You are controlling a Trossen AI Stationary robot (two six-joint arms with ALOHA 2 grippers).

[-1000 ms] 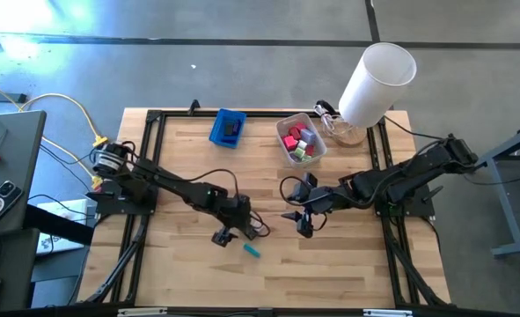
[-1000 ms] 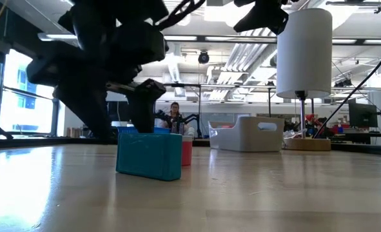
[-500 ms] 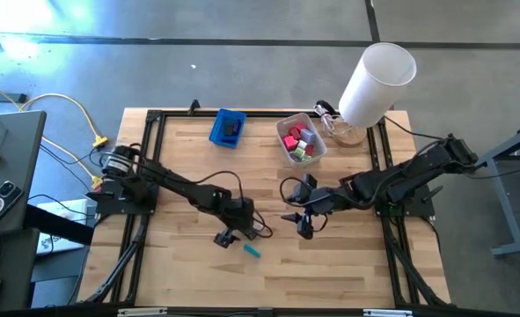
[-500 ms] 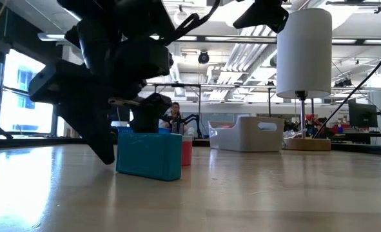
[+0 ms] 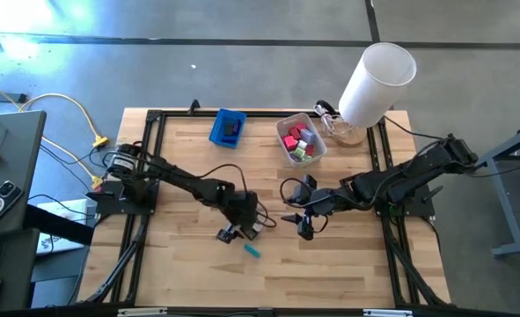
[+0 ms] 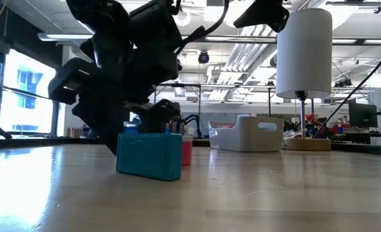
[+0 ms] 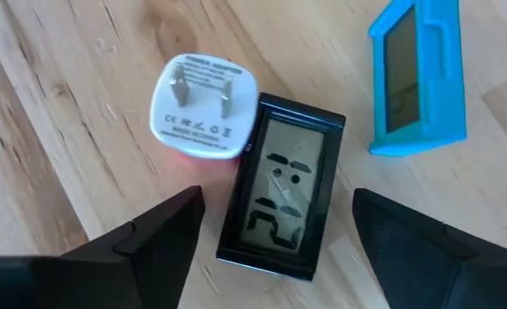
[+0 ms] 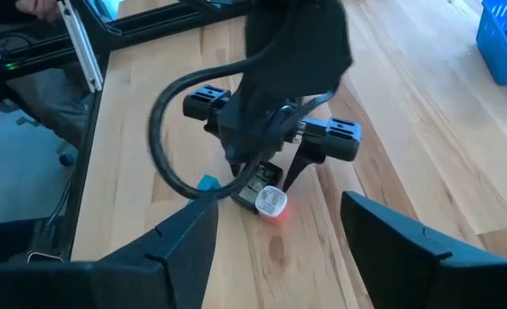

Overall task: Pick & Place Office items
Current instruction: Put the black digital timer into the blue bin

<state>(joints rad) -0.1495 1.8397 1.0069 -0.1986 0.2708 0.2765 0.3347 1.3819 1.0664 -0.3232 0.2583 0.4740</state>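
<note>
white plug adapter (image 7: 204,107), just ahead of the left gripper (image 7: 274,232) and off to one side of its open fingers: small printed lines around the two prongs, too small to read. black lcd unit (image 7: 280,197) between the fingers: segment marks, no clear digits. blue unit (image 7: 418,81) beyond one finger: blank screen. nothing else legible.

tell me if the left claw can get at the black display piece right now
Probably yes: the left claw hangs open right over the black display piece, fingers either side. The white plug touching it may get nudged.
</note>
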